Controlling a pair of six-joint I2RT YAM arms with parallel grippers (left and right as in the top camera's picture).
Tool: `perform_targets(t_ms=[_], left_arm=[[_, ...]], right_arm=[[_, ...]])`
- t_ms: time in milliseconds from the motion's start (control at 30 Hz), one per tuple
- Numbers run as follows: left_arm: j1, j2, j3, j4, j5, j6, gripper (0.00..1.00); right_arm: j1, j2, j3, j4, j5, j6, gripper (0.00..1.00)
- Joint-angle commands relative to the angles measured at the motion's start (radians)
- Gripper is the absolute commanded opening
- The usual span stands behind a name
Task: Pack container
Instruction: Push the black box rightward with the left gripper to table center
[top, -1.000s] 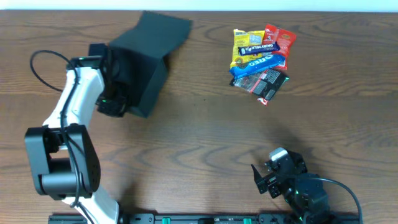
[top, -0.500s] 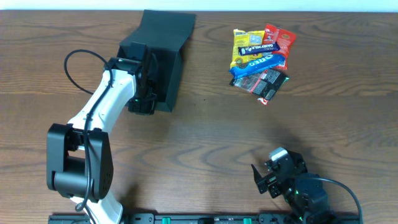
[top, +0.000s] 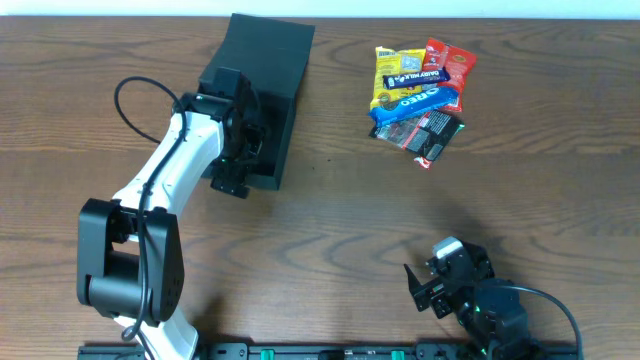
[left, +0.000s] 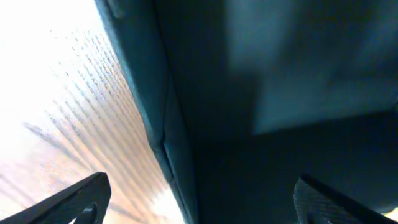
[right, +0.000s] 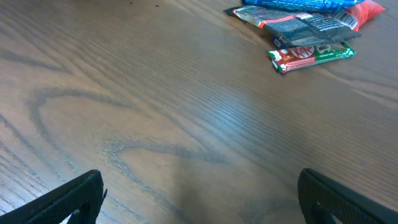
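Evidently I had my left gripper (top: 243, 142) down at the near-left wall of the container (top: 275, 55), which sat on the wooden table (top: 330, 230) at its far left. My left wrist view showed the fingers spread wide with the container's (left: 280, 62) wall edge running between them, not clamped on it. I judged that stance was meant to square or steady the box so that its mouth faced up for loading. The snack packets (top: 420, 95) lay in a loose overlapping pile on the table, well apart from the container on its right, none packed yet. My right gripper (top: 440, 283) hung low over bare wood, far from the container and nearer me than the packets (right: 311, 43), its fingers likewise apart and empty, probably parked there to leave room around the box.
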Motion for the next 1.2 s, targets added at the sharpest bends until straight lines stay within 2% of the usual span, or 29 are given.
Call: perform_targets(t_ms=[0,100,167,200,300,367,433,500,567,633,800,1000,1167], left_arm=[[0.001,-0.036,0.1,-0.029,-0.016,0.17,0.95],[-0.002,-0.072,0.186,-0.091,-0.175,0.307,0.95],[-0.004,-0.099,0.226,-0.087,-0.338,0.491,0.95],[-0.004,-0.11,0.24,-0.074,-0.408,0.6,0.95],[-0.002,-0.125,0.252,-0.016,-0.515,1.085,0.95],[0.005,-0.117,0.246,-0.005,-0.51,1.307,0.95],[0.019,-0.086,0.232,-0.002,-0.493,1.481,0.95],[0.038,-0.049,0.22,0.0,-0.483,1.551,0.96],[0.061,-0.011,0.218,0.004,-0.483,1.585,1.0],[0.094,0.031,0.218,0.024,-0.465,1.591,0.99],[0.178,0.106,0.218,0.047,-0.262,1.786,0.96],[0.264,0.167,0.218,0.081,-0.218,1.815,0.97],[0.306,0.211,0.218,0.077,-0.107,1.814,0.8]], right_arm=[[-0.002,-0.005,-0.01,0.0,0.007,0.007,0.99],[-0.002,-0.005,-0.01,0.0,0.007,0.007,0.99],[-0.002,-0.005,-0.01,0.0,0.007,0.007,0.99],[-0.002,-0.005,-0.01,0.0,0.007,0.007,0.99],[-0.002,-0.005,-0.01,0.0,0.007,0.007,0.99],[-0.002,-0.005,-0.01,0.0,0.007,0.007,0.99],[-0.002,-0.005,-0.01,0.0,0.007,0.007,0.99],[-0.002,-0.005,-0.01,0.0,0.007,0.007,0.99],[-0.002,-0.005,-0.01,0.0,0.007,0.007,0.99],[-0.002,-0.005,-0.01,0.0,0.007,0.007,0.99],[-0.002,-0.005,-0.01,0.0,0.007,0.007,0.99],[-0.002,-0.005,-0.01,0.0,0.007,0.007,0.99],[-0.002,-0.005,-0.01,0.0,0.007,0.007,0.99]])
